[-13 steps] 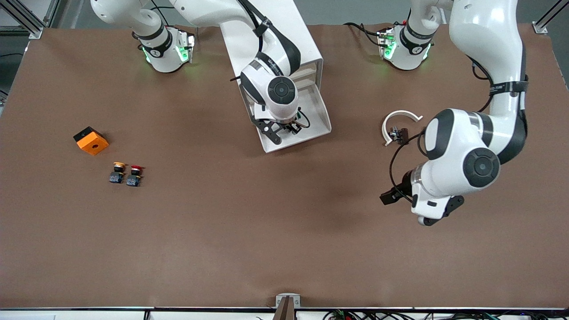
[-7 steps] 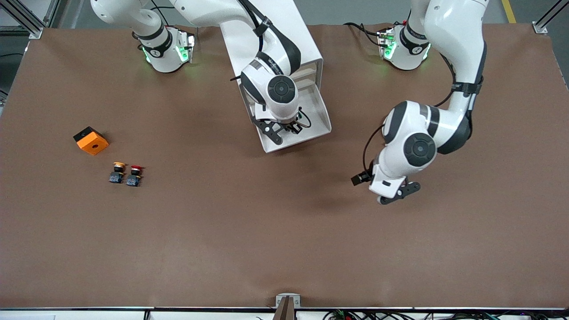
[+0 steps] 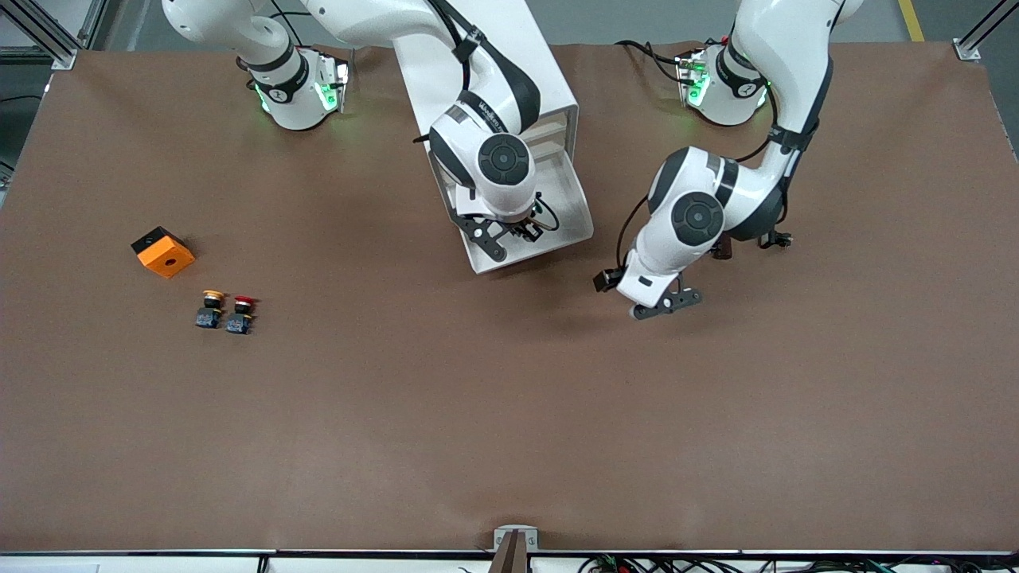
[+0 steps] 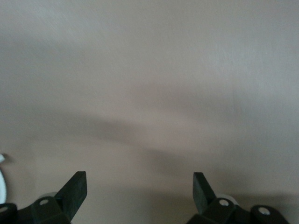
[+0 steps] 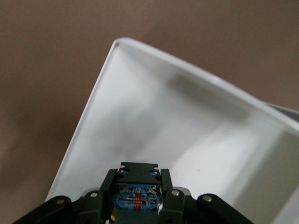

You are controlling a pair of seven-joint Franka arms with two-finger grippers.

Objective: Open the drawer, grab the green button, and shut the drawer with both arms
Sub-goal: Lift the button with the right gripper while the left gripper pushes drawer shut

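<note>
The right gripper [image 3: 513, 231] sits inside the open drawer [image 3: 577, 227], its fingers closed on the button [image 5: 137, 198], which shows only its black-and-blue base. The left gripper [image 3: 649, 306] hangs over bare table [image 3: 478, 414] at about four o'clock from the drawer, fingers [image 4: 74, 191] spread wide and empty. It is the nearer free hand for pushing the drawer shut once the button lifts clear.

The brown table [image 3: 509, 414] is being occupied by a white drawer cabinet [image 3: 509, 87]; toward the right arm's end of the table from it, an orange block [image 3: 163, 251], a yellow-capped pushbutton [image 3: 211, 309] and a red-capped pushbutton [image 3: 240, 313] are lying there.
</note>
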